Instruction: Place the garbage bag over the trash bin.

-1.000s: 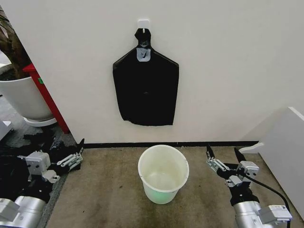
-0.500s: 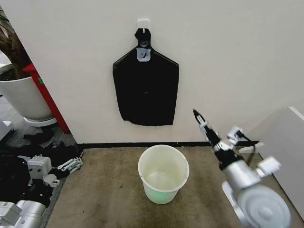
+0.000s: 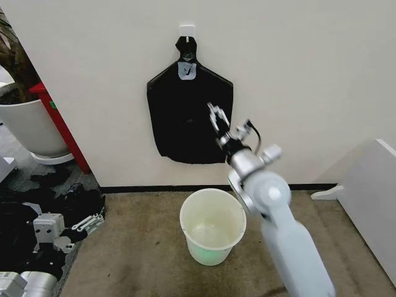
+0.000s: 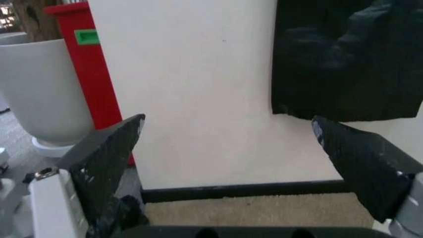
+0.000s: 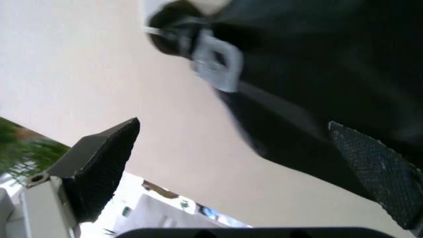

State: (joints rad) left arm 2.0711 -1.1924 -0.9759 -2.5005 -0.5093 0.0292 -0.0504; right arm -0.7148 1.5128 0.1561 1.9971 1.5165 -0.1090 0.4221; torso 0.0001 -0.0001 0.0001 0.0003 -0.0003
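Now my right gripper [image 3: 214, 113] reaches up, jaws spread and empty, before the flat black bag bundle [image 3: 185, 124] hanging on the wall.
My left gripper [image 3: 93, 221] waits low, also spread empty; the small round white plastic trash bin [image 3: 212, 226] stands on the floor.

Bag bundle [image 3: 189, 117] is hung on the wall from a hook [image 3: 186, 30], above and behind the trash bin [image 3: 212, 226]; bin is set on the floor near the wall, centred; right gripper [image 3: 216, 116] is raised in front of the bundle's right part, above the bin; left gripper [image 3: 91, 222] is held low at far left, well apart from the bin; plant pot [image 3: 28, 124] is placed on the left, behind the left gripper
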